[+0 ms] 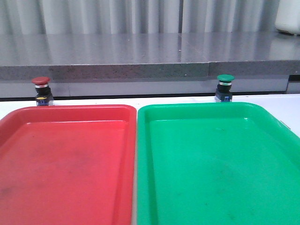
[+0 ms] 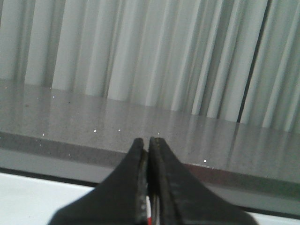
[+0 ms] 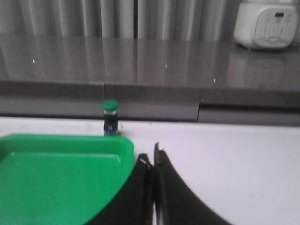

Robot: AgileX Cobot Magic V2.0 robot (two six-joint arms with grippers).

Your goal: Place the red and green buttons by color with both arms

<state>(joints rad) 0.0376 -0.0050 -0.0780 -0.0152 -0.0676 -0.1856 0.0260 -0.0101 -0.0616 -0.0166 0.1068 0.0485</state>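
Two push-button switches stand on the white tabletop (image 1: pixel 93 100): one red button (image 1: pixel 41 90) just behind the far left corner of the red tray (image 1: pixel 65 164), and one green button (image 1: pixel 225 87) just behind the far edge of the green tray (image 1: pixel 215 164). There are two trays, one red and one green, side by side. Two pincers show, each with its fingers pressed together: one left pincer (image 2: pixel 148 183) and one right pincer (image 3: pixel 152 187). One white appliance (image 3: pixel 267 23) sits on the grey counter (image 1: pixel 150 51) behind the green tray.
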